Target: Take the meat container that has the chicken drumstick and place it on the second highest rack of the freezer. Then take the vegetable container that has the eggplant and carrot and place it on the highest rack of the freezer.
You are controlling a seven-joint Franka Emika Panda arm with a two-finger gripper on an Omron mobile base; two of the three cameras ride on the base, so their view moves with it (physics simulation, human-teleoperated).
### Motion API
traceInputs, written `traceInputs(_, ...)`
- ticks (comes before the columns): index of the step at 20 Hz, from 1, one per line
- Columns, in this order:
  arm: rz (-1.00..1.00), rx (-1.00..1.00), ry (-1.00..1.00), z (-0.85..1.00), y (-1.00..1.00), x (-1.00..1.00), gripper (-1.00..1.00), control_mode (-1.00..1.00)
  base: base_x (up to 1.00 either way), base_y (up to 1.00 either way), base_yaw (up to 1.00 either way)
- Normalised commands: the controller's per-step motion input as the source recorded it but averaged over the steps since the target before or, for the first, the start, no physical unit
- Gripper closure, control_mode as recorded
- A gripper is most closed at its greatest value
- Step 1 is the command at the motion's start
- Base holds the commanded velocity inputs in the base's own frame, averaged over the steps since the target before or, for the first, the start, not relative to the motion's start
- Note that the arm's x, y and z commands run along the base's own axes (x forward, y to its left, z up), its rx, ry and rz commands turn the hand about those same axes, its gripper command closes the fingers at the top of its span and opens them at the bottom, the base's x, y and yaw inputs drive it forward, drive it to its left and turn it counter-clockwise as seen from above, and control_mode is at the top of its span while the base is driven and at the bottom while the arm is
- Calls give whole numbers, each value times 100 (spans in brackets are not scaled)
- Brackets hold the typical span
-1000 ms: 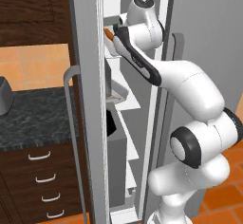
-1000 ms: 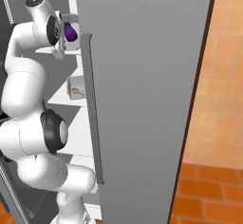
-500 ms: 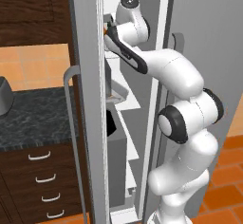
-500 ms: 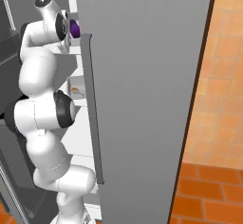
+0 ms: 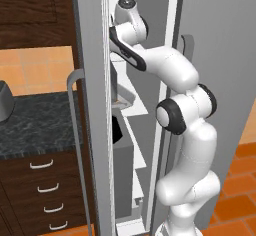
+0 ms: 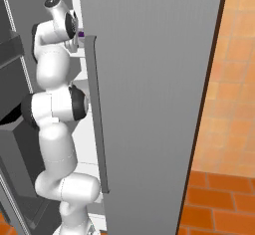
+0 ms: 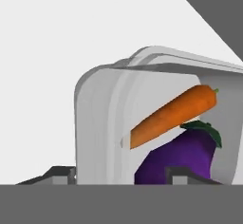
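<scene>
The vegetable container point(image 7: 156, 123) is a light-grey tub lying close in front of the hand, with the bright-orange carrot point(image 7: 173, 116) resting beside the dark-purple eggplant point(image 7: 178, 156) inside it. My gripper point(image 7: 123, 176) is open, its fingertips point(image 7: 60, 173) spread to either side of the tub's near wall. In the base views the hand point(image 5: 127, 22) reaches onto the top shelf of the freezer point(image 5: 160, 10), and a sliver of eggplant point(image 6: 80, 33) shows beside it. One shelf down sits another grey container point(image 5: 125, 97); the chicken drumstick is hidden.
The open freezer door point(image 5: 90, 130) with its long handle point(image 5: 75, 145) stands left of the arm. The wide grey fridge door point(image 6: 149, 79) is on the right. A dark counter with drawers point(image 5: 35, 130) lies to the left. Lower white shelves point(image 5: 137, 145) sit beneath.
The fingers have opened off the vegetable container. The arm has folded more upright and the hand has pushed further into the top shelf.
</scene>
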Motion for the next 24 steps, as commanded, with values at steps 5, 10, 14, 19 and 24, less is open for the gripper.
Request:
traceInputs(5, 0, -1, -15, -1, 0, -5, -100, -100, 0, 0, 0)
traceInputs(10, 0, 0, -4, -3, -5, -20, -100, -100, 0, 0, 0)
traceInputs(14, 0, 0, -2, -26, -44, -70, -100, -100, 0, 0, 0)
traceInputs(19, 1, 0, -9, -35, -37, -100, -100, -100, 0, 0, 0)
traceInputs(24, 0, 1, -7, -21, -33, -100, -100, -100, 0, 0, 0)
